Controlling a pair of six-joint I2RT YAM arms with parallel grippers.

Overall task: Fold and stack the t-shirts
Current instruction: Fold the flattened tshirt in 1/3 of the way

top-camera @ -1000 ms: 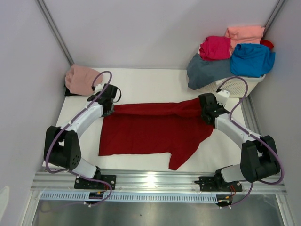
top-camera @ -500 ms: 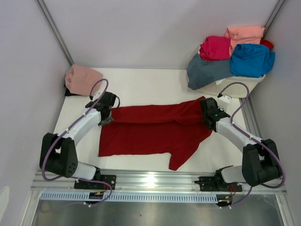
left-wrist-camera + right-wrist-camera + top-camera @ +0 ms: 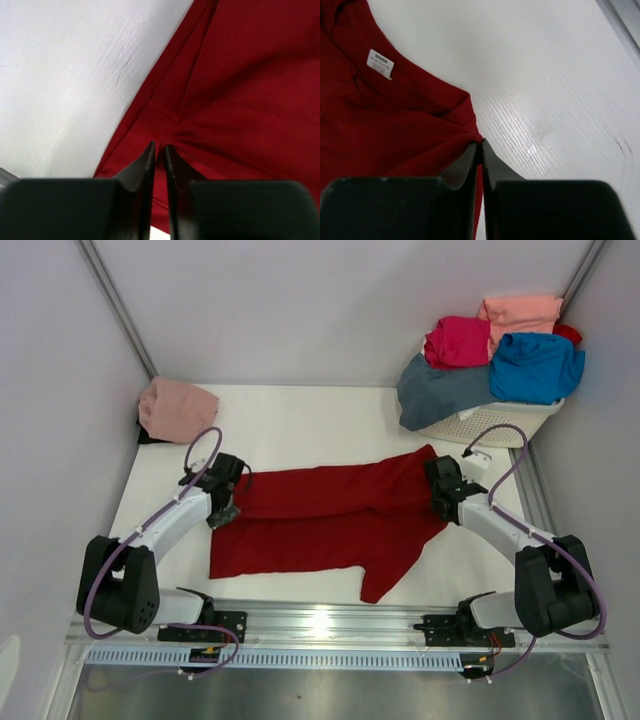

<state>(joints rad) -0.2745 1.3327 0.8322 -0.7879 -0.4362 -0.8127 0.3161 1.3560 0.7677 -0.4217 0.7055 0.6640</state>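
The large dark red cloth t-shirt (image 3: 320, 525) lies spread on the white table (image 3: 300, 420), stretched between the two arms and running nearward from both. The left end effector (image 3: 160, 146) is nipped down on a pucker of the red fabric; creases fan out from its tips, and only a thin slit shows between the fingers. The right end effector (image 3: 480, 142) is pinched on the shirt's edge just past the collar, with the white neck label (image 3: 380, 63) up and to its left.

This looks like the fold of the far edge down over the body. To do it well, both arms should travel together and level, so the held edge stays taut and lands parallel to the near hem. Neither should let go until the cloth lies flat beneath it. The sleeve (image 3: 385, 575) jutting nearward of the right end effector will need tucking in.

The folded dusty pink t-shirt (image 3: 175, 408) lies beyond the left end effector. The white lattice basket (image 3: 490, 425) of unfolded shirts stands beyond the right one.
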